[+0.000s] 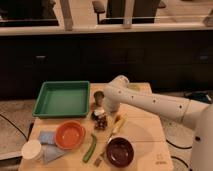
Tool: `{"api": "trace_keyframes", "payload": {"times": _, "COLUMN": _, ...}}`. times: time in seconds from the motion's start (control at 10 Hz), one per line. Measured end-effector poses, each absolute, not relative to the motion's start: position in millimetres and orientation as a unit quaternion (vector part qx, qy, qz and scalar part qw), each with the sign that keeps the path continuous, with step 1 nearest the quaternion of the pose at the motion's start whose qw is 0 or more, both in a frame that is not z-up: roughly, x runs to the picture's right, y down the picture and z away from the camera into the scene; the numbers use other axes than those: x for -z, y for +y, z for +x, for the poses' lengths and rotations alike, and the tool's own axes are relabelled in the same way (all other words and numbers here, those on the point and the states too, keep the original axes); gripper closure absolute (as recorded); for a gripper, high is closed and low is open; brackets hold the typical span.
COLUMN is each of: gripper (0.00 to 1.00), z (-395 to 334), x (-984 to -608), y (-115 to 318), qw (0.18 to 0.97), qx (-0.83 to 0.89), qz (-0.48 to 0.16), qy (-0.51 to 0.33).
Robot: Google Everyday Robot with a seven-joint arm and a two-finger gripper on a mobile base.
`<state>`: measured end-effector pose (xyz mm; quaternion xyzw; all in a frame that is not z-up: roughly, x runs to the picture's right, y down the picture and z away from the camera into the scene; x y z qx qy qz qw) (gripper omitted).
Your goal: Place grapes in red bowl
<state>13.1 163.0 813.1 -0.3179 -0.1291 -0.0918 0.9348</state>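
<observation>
A dark bunch of grapes (102, 123) lies on the wooden table (150, 135) near its middle. My gripper (98, 114) is at the end of the white arm (150, 102), which reaches in from the right. It hangs just behind and above the grapes, clear of them. The orange-red bowl (69, 135) stands empty at the front left, about a hand's width left of the grapes.
A green tray (62, 98) stands at the back left and a small brown cup (99, 95) just behind the gripper. A yellow item (120, 123), a green vegetable (90, 148) and a dark maroon bowl (120, 151) lie in front. A white cup (32, 150) and a blue cloth (46, 138) are at the front left.
</observation>
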Motion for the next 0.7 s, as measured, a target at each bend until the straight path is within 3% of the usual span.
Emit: {"api": "trace_keyframes", "payload": {"times": 0.7, "gripper": 0.20, "z": 11, "x": -825, "y": 186, "qw": 0.932, "qx": 0.076, "qz": -0.327, "qy": -0.135}}
